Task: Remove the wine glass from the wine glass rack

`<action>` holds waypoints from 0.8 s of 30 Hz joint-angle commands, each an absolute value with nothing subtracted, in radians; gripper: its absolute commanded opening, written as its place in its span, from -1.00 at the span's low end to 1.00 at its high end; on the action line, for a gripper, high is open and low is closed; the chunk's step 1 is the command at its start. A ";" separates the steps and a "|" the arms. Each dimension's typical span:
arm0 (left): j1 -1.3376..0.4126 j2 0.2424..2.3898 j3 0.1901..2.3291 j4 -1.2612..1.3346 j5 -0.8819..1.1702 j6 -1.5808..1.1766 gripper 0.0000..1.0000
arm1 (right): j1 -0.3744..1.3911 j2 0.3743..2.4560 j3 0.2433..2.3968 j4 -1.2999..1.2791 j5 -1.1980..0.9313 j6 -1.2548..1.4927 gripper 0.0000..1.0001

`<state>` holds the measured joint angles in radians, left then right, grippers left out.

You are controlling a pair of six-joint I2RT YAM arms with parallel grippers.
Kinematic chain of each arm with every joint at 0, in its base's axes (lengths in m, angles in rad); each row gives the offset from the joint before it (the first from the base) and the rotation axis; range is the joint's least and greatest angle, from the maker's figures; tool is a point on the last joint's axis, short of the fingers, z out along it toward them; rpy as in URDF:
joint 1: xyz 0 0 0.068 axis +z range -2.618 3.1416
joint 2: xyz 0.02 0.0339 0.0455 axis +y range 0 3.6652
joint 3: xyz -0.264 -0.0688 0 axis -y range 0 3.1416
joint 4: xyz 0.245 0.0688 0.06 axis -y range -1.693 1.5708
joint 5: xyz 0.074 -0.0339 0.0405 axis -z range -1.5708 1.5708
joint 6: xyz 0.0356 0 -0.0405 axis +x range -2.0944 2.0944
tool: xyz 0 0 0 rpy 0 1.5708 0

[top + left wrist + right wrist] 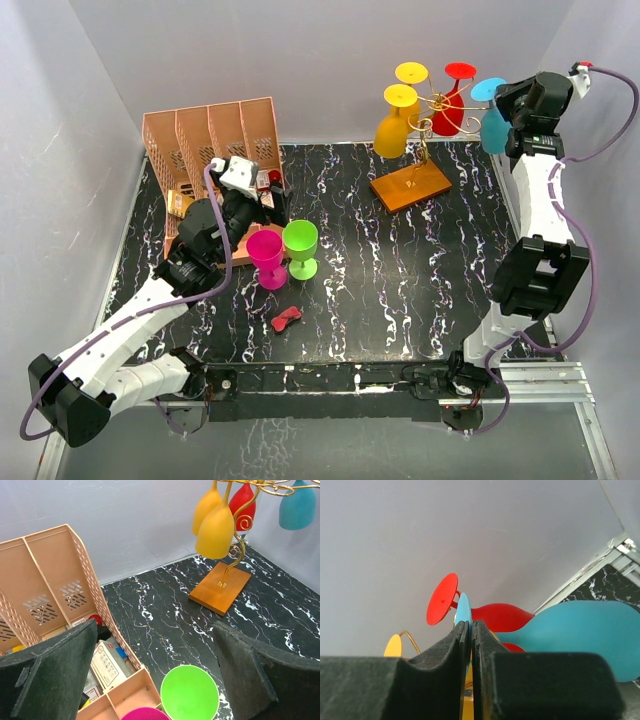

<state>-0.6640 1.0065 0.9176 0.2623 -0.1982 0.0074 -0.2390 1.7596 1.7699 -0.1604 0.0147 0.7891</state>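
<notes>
Hanging bowl-down at the right-hand arm of the wine glass rack [411,186], toward the far right of the marbled black table [400,295]: blue wine glass [580,630]; right gripper [468,626] pinched tight on the thin edge of its foot; two yellow glasses [216,530] and red glass [450,115] hung alongside; left gripper [155,625] spread wide, holding nothing, above green cup [300,240] and pink cup [267,250], beside pink file organiser [215,135].
</notes>
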 commanded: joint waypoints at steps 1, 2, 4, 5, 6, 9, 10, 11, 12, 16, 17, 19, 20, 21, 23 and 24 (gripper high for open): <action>-0.650 0.990 0.942 0.280 -0.189 -0.003 0.93 | -0.271 1.678 1.720 -0.053 -0.010 0.954 -0.85; -0.647 0.990 0.942 0.281 -0.186 -0.004 0.93 | -0.280 1.667 1.705 -0.042 -0.022 0.982 -0.85; -0.645 0.992 0.942 0.281 -0.185 -0.006 0.93 | -0.297 1.648 1.679 -0.019 -0.050 1.030 -0.85; -0.643 0.992 0.942 0.281 -0.184 -0.007 0.93 | -0.305 1.636 1.666 -0.007 -0.062 1.047 -0.85; -0.642 0.992 0.942 0.281 -0.183 -0.008 0.93 | -0.311 1.629 1.654 0.003 -0.073 1.071 -0.85; -0.640 0.993 0.941 0.282 -0.182 -0.010 0.93 | -0.330 1.606 1.619 0.039 -0.110 1.111 -0.85; -0.638 0.993 0.941 0.282 -0.182 -0.011 0.93 | -0.333 1.600 1.610 0.047 -0.124 1.121 -0.85; -0.638 0.994 0.942 0.282 -0.182 -0.012 0.93 | -0.336 1.597 1.606 0.051 -0.141 1.130 -0.85; -0.637 0.995 0.943 0.282 -0.182 -0.013 0.93 | -0.338 1.595 1.605 0.051 -0.159 1.136 -0.85; -0.634 1.002 0.945 0.279 -0.182 -0.017 0.93 | -0.341 1.593 1.605 0.056 -0.240 1.159 -0.85; -0.634 1.002 0.945 0.278 -0.182 -0.018 0.93 | -0.340 1.593 1.604 0.057 -0.255 1.167 -0.85; -0.632 1.003 0.946 0.278 -0.183 -0.017 0.93 | -0.340 1.596 1.598 0.063 -0.288 1.192 -0.85; -0.633 1.004 0.945 0.278 -0.183 -0.017 0.93 | -0.340 1.598 1.594 0.069 -0.310 1.206 -0.85; -0.631 1.005 0.946 0.278 -0.183 -0.018 0.93 | -0.340 1.600 1.592 0.076 -0.330 1.220 -0.85; -0.630 1.006 0.945 0.278 -0.183 -0.018 0.93 | -0.341 1.606 1.589 0.082 -0.363 1.246 -0.85; -0.630 1.007 0.945 0.278 -0.184 -0.020 0.93 | -0.340 1.609 1.588 0.086 -0.374 1.260 -0.85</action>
